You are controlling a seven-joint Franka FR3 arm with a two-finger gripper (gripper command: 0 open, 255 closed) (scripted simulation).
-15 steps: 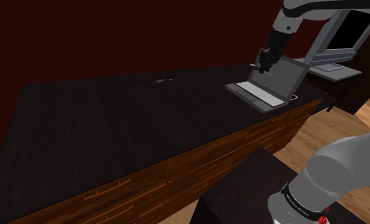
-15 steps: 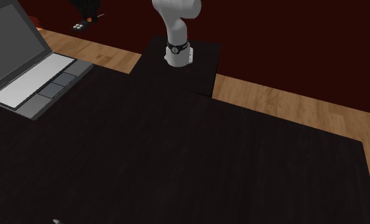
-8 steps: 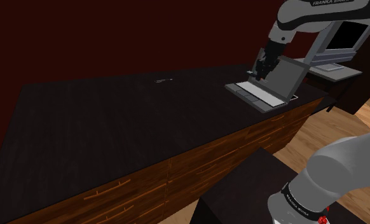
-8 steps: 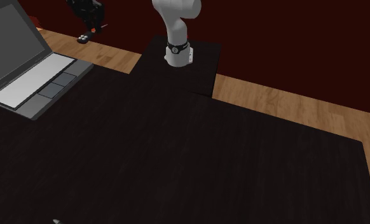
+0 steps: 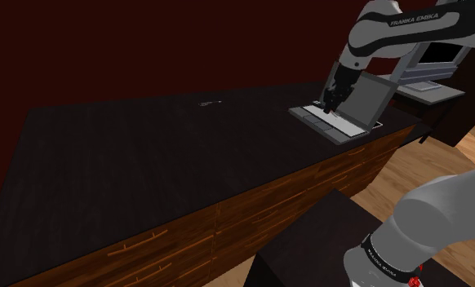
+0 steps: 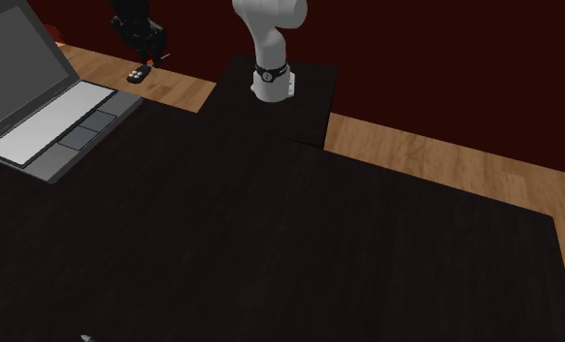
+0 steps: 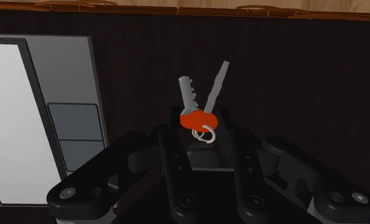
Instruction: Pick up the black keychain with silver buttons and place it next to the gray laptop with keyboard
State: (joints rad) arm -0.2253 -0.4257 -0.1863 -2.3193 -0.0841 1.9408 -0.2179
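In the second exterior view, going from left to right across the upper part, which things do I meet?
Laptop, keychain, white arm.

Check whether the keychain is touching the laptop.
Apart. The wrist view shows a strip of dark tabletop between the laptop and the keychain clasped in the gripper.
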